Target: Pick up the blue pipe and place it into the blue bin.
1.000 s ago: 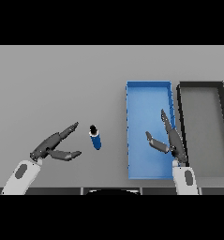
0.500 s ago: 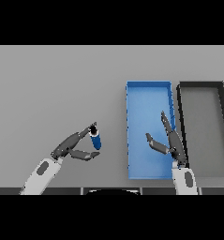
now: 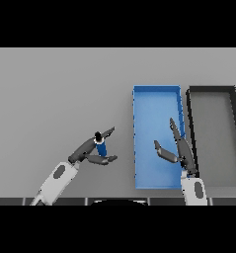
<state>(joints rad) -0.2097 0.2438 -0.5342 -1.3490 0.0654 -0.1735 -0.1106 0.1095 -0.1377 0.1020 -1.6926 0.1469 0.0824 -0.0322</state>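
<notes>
A short blue pipe [image 3: 101, 147] with a dark top stands on the grey table, left of the blue bin [image 3: 156, 89]. My left hand [image 3: 86, 150] reaches in from the lower left. Its fingers stretch past the pipe's far side and its thumb lies on the near side, so the pipe sits in the gap between them. The fingers look straight, not closed round the pipe. My right hand [image 3: 182, 151] hovers open over the right part of the blue bin, fingers pointing away from me.
A dark grey bin [image 3: 211, 90] stands directly right of the blue bin, their walls side by side. Bare grey table [image 3: 60, 89] spreads to the left and behind the pipe.
My left hand has moved right and forward until the pipe sits between its fingers and thumb. The pipe and my right hand have stayed where they were.
</notes>
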